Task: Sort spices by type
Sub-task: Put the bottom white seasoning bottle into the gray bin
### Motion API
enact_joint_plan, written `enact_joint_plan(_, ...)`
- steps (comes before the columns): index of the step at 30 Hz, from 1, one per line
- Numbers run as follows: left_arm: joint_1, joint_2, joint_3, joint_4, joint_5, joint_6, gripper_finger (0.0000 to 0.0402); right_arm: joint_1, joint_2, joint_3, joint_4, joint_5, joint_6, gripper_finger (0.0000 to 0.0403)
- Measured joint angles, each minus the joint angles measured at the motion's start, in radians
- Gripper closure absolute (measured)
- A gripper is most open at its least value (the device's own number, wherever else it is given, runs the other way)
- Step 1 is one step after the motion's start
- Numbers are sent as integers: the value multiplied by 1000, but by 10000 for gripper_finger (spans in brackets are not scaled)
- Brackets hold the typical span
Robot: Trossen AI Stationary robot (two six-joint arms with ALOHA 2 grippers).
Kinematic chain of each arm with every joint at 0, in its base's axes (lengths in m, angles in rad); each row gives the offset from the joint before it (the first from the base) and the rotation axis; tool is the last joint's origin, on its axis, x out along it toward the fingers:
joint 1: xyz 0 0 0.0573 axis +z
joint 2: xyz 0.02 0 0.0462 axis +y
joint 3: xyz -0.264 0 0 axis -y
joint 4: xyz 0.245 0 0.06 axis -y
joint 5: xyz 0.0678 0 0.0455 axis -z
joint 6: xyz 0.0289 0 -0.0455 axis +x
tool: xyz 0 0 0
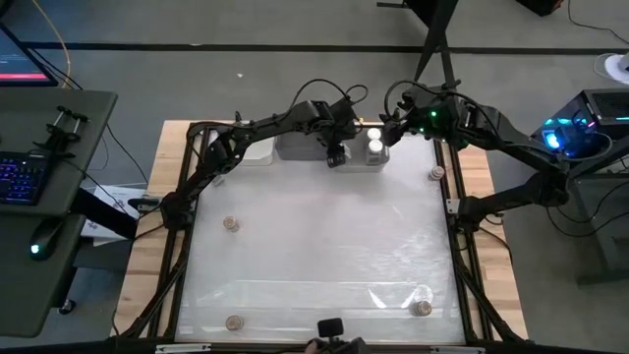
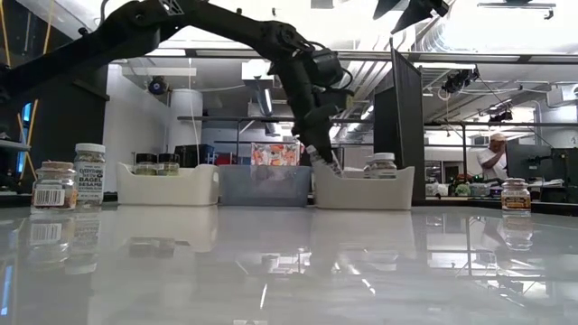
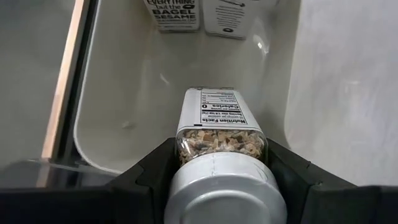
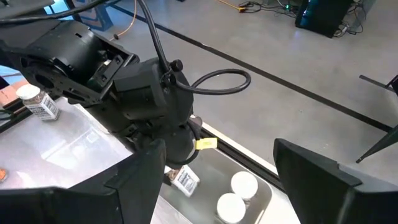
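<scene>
holding a white-capped spice jar between its two fingers, the left gripper hangs over the white bin at the far edge of the table. the left wrist view shows the grip plainly: dark pads pressed on either side of the jar just behind the cap, the label end pointing down into the bin, where two more jars with white labels already stand against its far wall. in the low view the jar sits tilted at the bin's near rim, not yet resting on the bin floor as far as i can tell.

the step in hand looks like the drop-off of one white-capped jar into the bin that gathers that kind — the high view shows two white caps there already. the next move, by my reading, calls for lowering a little further, getting the jar nearer upright and clear of its neighbours, then spreading the fingers and lifting straight out so the jar is not dragged over.

the right gripper waits just beside the same bin with its fingers spread wide and nothing between them — close enough to the left arm that the withdrawal wants care.

much sorting remains: brown-capped jars are scattered well apart over the table, one near each corner.
</scene>
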Motion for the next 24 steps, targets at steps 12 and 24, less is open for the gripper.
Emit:
enact_joint_plan(12,1,0,0,0,-9,35,175,0,0,0,1,0,25,109)
enact_joint_plan(24,0,0,0,2,-3,40,115,0,1,0,1,0,45,109)
